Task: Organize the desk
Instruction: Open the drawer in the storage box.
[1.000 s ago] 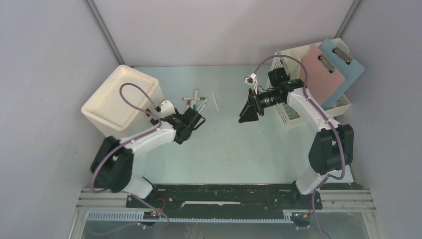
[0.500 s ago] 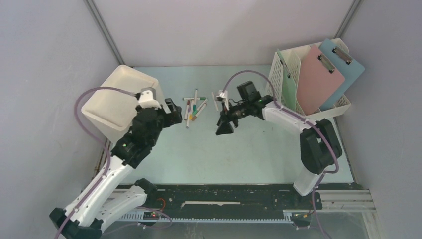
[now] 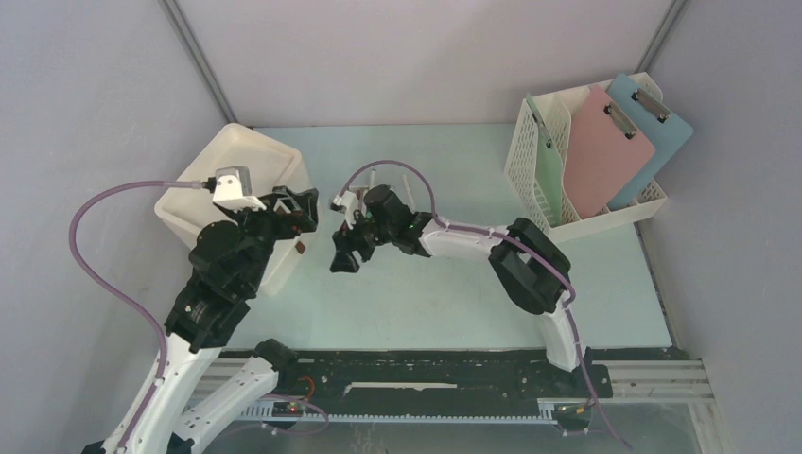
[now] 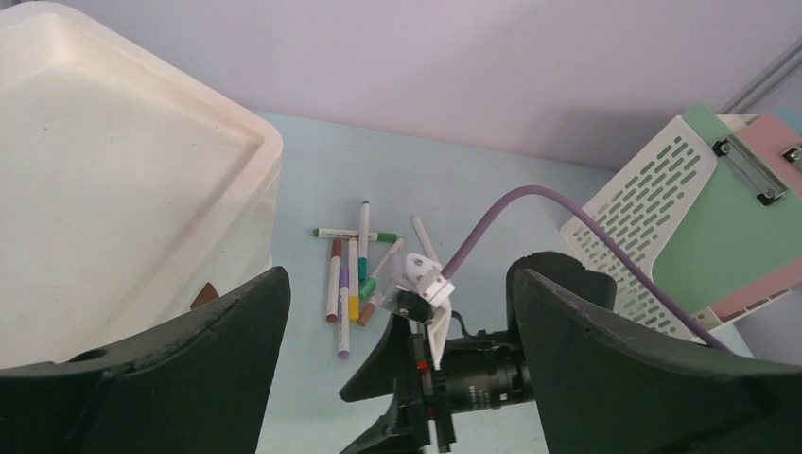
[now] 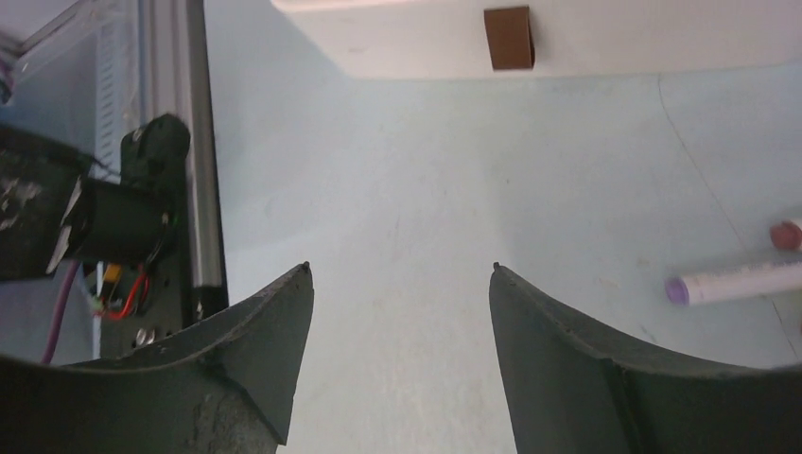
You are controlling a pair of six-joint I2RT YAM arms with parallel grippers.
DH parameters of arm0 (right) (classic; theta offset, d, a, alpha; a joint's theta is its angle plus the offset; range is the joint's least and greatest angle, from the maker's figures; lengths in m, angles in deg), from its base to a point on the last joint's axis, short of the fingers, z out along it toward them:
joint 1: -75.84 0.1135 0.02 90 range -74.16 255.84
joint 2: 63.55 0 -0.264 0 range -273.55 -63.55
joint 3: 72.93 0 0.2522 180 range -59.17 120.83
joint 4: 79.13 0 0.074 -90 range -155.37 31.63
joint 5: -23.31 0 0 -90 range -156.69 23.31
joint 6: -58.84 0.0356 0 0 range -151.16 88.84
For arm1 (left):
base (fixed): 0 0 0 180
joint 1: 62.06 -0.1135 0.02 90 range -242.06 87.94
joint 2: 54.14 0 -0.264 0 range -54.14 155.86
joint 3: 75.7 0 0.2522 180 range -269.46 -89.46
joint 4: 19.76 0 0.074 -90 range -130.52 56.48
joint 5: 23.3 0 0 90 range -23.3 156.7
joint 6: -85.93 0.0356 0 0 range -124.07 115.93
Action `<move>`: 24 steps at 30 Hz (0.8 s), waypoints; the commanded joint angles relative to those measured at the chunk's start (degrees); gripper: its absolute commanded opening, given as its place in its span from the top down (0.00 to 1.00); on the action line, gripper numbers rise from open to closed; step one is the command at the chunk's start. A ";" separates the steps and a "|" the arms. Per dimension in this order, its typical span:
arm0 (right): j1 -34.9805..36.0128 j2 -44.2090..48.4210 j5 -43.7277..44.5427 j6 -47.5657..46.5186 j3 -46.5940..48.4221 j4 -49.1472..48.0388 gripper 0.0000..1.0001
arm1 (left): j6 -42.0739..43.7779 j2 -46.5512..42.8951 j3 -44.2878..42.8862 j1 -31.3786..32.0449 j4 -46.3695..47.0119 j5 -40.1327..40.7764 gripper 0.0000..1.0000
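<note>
The white bin (image 3: 203, 203) stands just left of the left fingers (image 3: 305, 214). The left wrist view looks down into it and shows its bare white floor. The white file rack (image 3: 530, 180) stands well to the right of both pairs of fingers and holds three clipboards: one green (image 3: 549, 161), one pink (image 3: 605, 147), one blue (image 3: 657, 132).

The markers (image 4: 352, 274) lie loose on the pale green tabletop (image 3: 444, 303), ahead of the left fingers and beside the right fingers (image 3: 342, 253). There are about seven, but they overlap too much for a sure count. One white marker (image 4: 423, 241) lies slightly apart from the rest.

The left fingers are spread wide with nothing between them. The right fingers are also well apart and hold nothing; only bare tabletop shows in their gap.

From above, the right arm covers most of the markers, which the left wrist view shows plainly. That view shows only the green and pink clipboards. The right wrist view shows a purple-tipped marker (image 5: 728, 281) and a red tip (image 5: 785, 234) off to the right of its fingers. A small brown tag (image 5: 509, 38) sits on the bin's side ahead of them. The tabletop spreads under both arms, from the black rail (image 3: 426, 364) at the front to the grey walls.
</note>
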 commanded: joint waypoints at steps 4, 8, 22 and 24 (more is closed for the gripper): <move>3.81 -5.26 6.09 7.67 3.47 -20.79 0.26 | 0.27 -2.63 2.95 -0.37 -1.15 2.01 0.05; 3.82 -9.93 7.02 14.97 6.86 -26.59 0.27 | -0.56 -5.24 4.58 -0.38 -1.30 2.79 0.05; 1.94 -24.16 9.25 28.44 18.90 -28.46 0.34 | 0.11 -7.91 5.05 -0.39 -3.36 6.10 0.05; 1.68 -25.36 9.40 28.72 20.05 -27.81 0.33 | 0.34 -7.95 5.11 -0.34 -3.34 6.42 0.04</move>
